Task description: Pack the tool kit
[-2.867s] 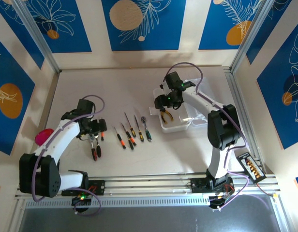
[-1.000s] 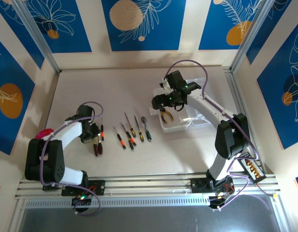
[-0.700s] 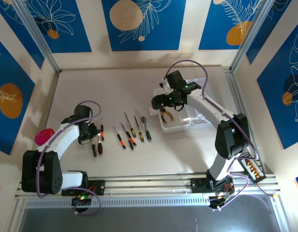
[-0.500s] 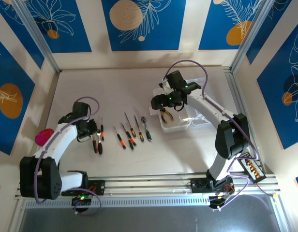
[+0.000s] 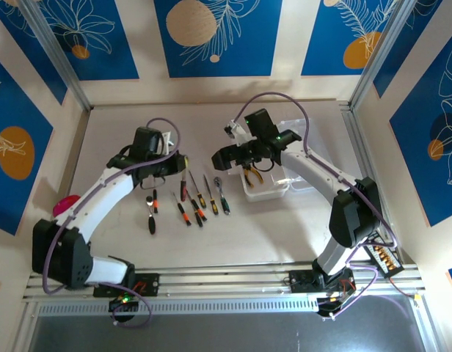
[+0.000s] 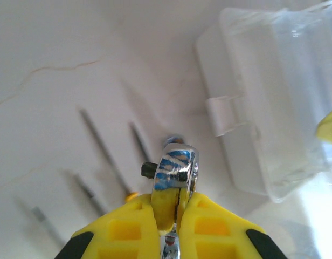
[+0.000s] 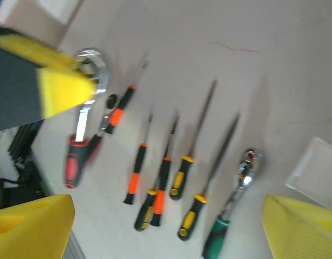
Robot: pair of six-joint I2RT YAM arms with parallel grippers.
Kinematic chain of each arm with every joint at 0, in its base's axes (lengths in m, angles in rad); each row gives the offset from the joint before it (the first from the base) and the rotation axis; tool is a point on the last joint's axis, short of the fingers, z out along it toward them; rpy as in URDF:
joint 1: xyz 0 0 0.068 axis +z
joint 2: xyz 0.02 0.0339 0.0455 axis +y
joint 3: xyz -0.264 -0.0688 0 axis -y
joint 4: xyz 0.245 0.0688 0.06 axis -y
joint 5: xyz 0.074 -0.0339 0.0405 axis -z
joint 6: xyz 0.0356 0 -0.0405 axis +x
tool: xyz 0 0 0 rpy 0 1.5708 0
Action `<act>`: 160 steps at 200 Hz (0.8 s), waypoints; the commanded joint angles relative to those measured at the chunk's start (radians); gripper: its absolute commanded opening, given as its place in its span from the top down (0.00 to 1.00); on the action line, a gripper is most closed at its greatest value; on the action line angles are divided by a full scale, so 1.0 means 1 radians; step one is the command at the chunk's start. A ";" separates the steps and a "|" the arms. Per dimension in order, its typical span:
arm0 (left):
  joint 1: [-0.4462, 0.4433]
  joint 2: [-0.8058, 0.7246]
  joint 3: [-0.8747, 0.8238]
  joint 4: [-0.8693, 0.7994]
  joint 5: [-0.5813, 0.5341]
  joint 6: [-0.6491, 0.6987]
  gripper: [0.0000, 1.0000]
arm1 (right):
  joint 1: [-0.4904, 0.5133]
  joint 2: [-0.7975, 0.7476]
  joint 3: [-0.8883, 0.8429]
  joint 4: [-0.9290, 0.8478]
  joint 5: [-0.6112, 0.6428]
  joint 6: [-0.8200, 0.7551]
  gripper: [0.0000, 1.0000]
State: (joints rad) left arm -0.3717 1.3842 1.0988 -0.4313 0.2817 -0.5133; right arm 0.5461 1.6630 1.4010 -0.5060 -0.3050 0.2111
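While only the yellow-handled pliers lie in the clear plastic lidded box, packing has barely begun.
My left claw is clamped on a chrome-headed, red-handled tool; my right claw gapes empty — the thin screwdrivers and green-handled ratchet wait on the table near the box.

Pale table enclosed by white walls bearing blue floral panels, aluminium rail in front

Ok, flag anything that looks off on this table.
One thing: the left gripper pinches the red-handled, chrome-headed tool by its round head alone, so the handle dangles loose near the row of thin screwdrivers. Nothing looks spilled or damaged.
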 commanded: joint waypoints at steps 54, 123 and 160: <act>-0.060 0.138 0.173 0.217 0.154 -0.093 1.00 | 0.053 -0.036 -0.117 0.217 -0.127 0.063 0.20; -0.078 0.150 0.174 0.283 0.173 -0.131 1.00 | 0.080 0.019 -0.129 0.357 -0.138 0.134 0.31; -0.084 0.140 0.159 0.308 0.179 -0.142 1.00 | 0.095 0.046 -0.115 0.378 -0.128 0.151 0.42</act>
State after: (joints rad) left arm -0.4419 1.5356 1.2465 -0.1959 0.4229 -0.6353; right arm 0.6262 1.6878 1.2747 -0.1642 -0.4126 0.3412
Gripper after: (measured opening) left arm 0.096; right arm 0.617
